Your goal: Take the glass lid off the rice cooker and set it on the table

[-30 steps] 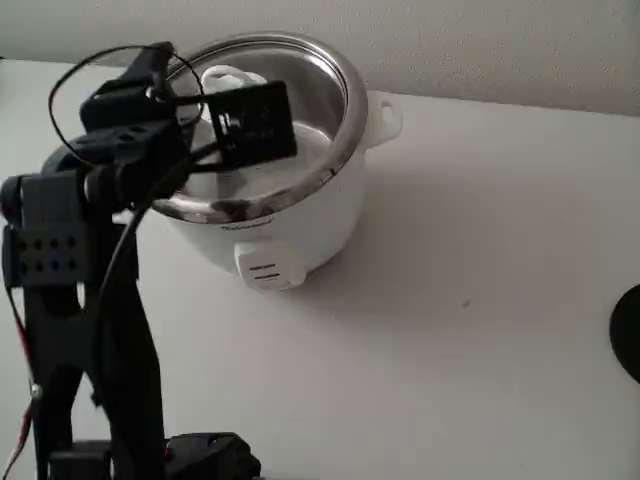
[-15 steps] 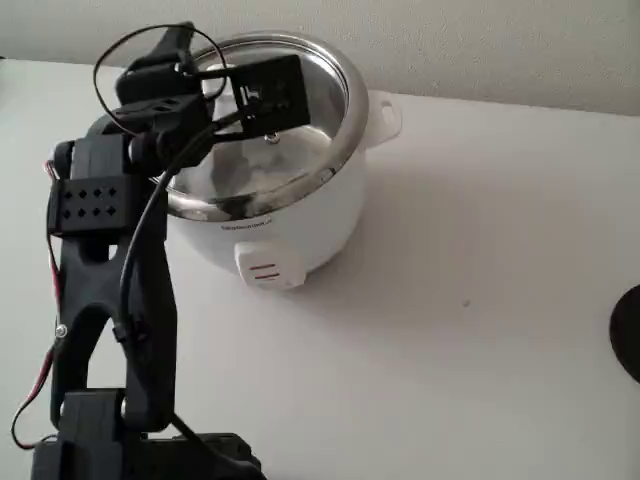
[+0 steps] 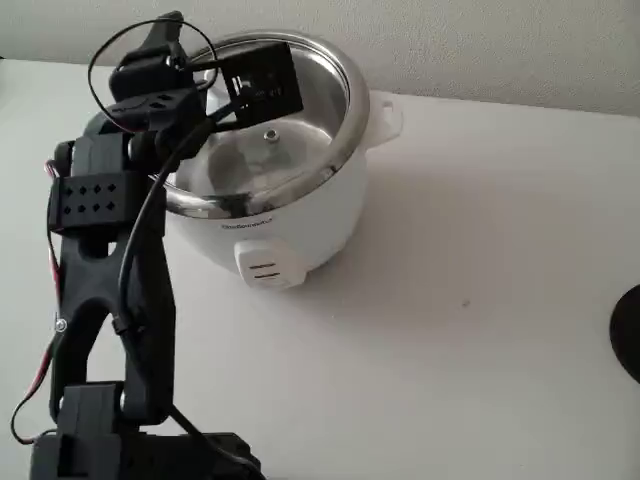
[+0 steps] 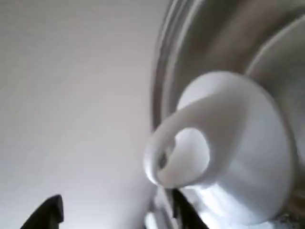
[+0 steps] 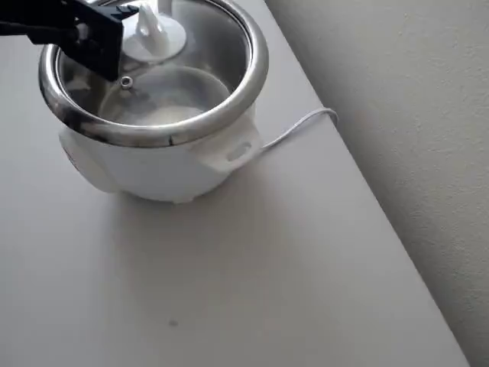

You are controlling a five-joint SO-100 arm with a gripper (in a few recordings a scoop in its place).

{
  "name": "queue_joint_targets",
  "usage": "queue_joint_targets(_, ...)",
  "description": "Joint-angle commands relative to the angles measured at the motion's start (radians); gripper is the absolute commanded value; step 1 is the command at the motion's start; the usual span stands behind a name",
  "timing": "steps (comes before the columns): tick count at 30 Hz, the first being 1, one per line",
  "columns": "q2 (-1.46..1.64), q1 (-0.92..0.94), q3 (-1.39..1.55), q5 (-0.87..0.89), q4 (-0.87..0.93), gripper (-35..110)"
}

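Note:
The white rice cooker (image 3: 300, 220) stands at the back left of the white table (image 3: 480, 300), with the glass lid (image 3: 290, 140) sitting on its steel rim. In the overhead view the lid (image 5: 176, 84) shows its small steam vent (image 5: 126, 81). My black gripper (image 3: 255, 80) hangs over the lid's far part and hides the knob in the overhead view. In the wrist view the gripper (image 4: 114, 217) is open, its two dark fingertips apart at the bottom edge, and the knob (image 4: 228, 143) looms just ahead, slightly right of the gap.
A white power cord (image 5: 298, 126) trails from the cooker (image 5: 153, 164) toward the table edge by the wall (image 5: 397, 115). A dark round object (image 3: 630, 330) pokes in at the right edge. My arm's column (image 3: 110, 400) stands front left; bare tabletop (image 5: 229, 267) stretches beside the cooker.
The arm has straightened up and the gripper has travelled across the lid toward the far side, now covering the knob that showed beside it one second ago.

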Motion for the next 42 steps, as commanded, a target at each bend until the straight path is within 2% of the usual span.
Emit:
queue_joint_targets(1, 0.057, 0.071, -0.078, -0.035, 0.021, 30)
queue_joint_targets(7, 0.072, 0.098, -0.078, -0.061, 0.044, 30)
queue_joint_targets(13, 0.034, 0.114, -0.078, -0.051, -0.012, 30)
queue_joint_targets(22, -0.025, 0.037, -0.078, 0.002, -0.083, 29)
queue_joint_targets(27, -0.06, 0.018, -0.078, -0.003, -0.164, 19)
queue_joint_targets(32, -0.063, 0.02, -0.078, 0.002, -0.204, 0)
queue_joint_targets(42, 0.153, 0.072, -0.077, 0.008, -0.199, 0)
